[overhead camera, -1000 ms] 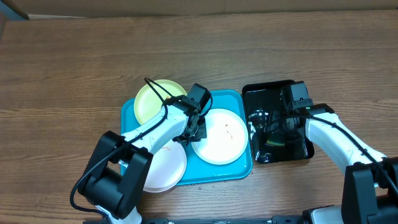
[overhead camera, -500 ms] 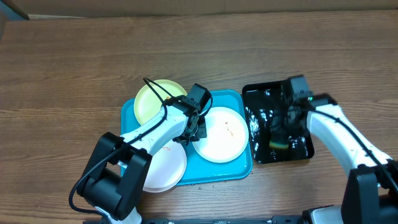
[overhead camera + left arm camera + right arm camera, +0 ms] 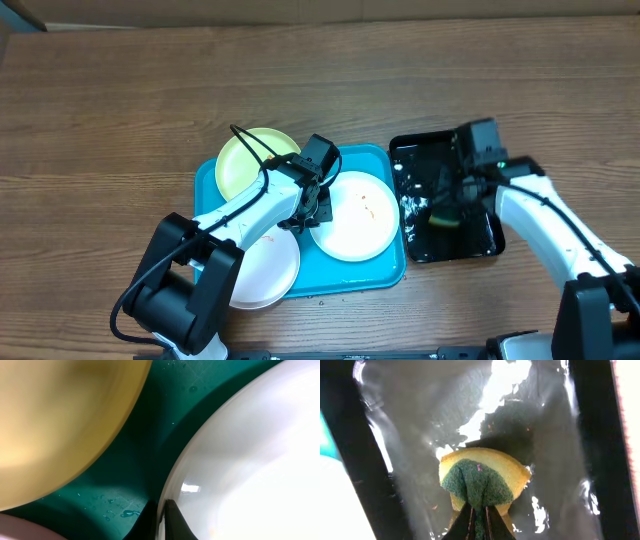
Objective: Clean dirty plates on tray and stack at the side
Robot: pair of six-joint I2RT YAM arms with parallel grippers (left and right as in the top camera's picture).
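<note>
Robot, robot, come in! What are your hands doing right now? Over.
Left gripper shut on rim of white plate. Right gripper shut on sponge, at black tray. Yellow plate and second white plate also on blue tray.

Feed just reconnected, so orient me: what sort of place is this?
Probably a lab-style dishwashing bench rather than a kitchen: a bare wooden table, a turquoise tray carrying three plates, and a wet-looking black tray with a sponge.

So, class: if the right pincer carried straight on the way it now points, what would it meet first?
Probably the wet floor of the glossy black rectangular tray, directly beyond the yellow-and-green sponge the right pincer is shut on; how near is unclear.
</note>
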